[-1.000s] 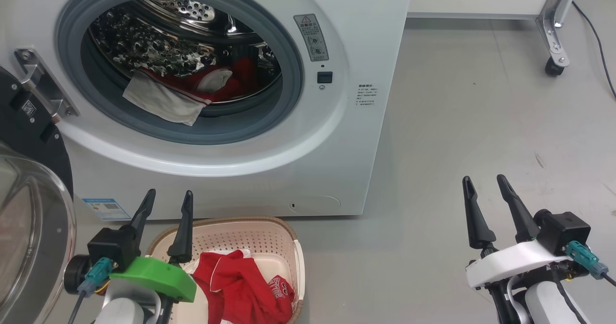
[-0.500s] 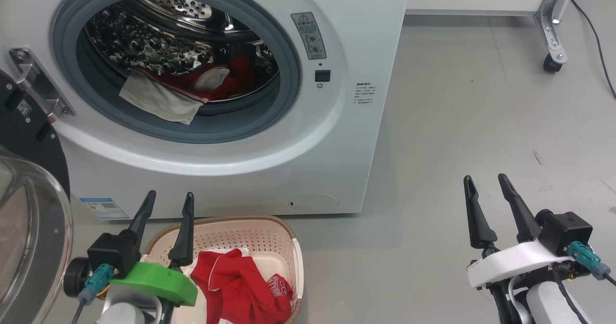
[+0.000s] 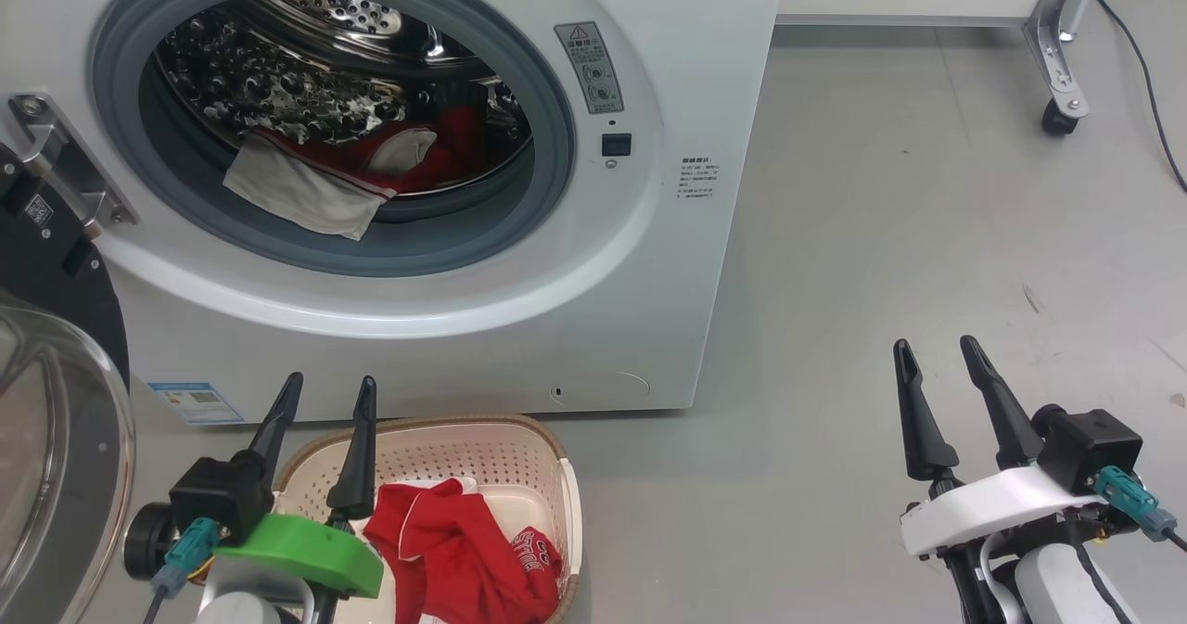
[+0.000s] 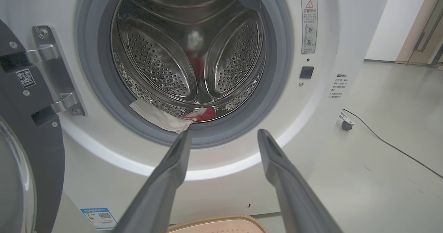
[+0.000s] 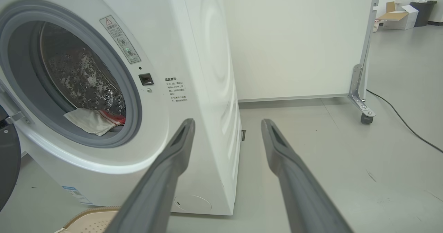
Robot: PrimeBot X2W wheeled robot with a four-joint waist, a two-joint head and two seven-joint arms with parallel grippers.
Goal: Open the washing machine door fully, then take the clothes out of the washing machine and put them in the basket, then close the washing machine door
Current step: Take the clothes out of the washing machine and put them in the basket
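Red and grey clothes at washing machine mouth, upper left | basket lower left holds red garment | your left claw, right claw: apart, empty.

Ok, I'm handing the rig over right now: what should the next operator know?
Left pincer: open, empty, by the basket's left edge.
Right pincer: open, empty, above the floor.
Done: washing machine door swung open at left; red garment in the basket.
To do: take out the pale cloth hanging over the grey seal and the red clothes behind it, then close the door.
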